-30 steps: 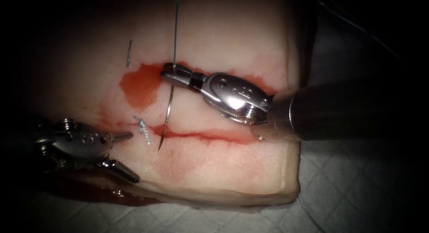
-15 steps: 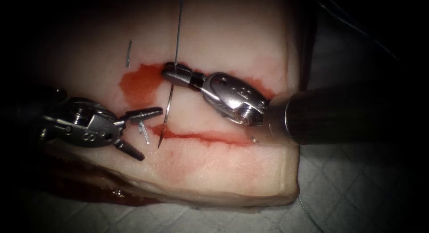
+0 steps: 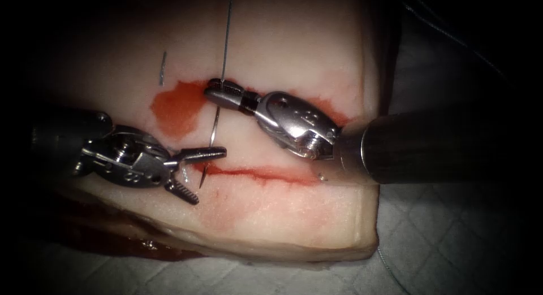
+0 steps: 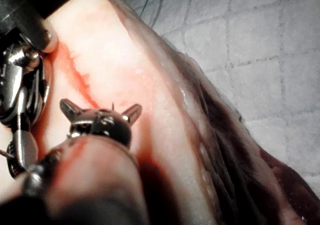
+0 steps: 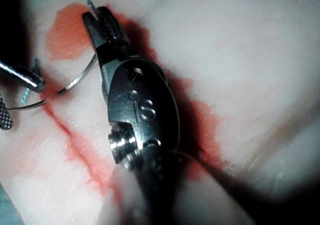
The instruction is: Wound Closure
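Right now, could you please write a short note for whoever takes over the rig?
Right tool: jaws shut on the needle at its thread end, over the red fluid above the cut.
Left tool: jaws open, holding nothing, one on each side of the needle's tip half.
Needle: curves down to the cut; I cannot tell if its point is in the tissue.
Thread runs up from the right tool's jaws.
Done: one knotted stitch beside the left tool.
Left: the cut to its right lies open.
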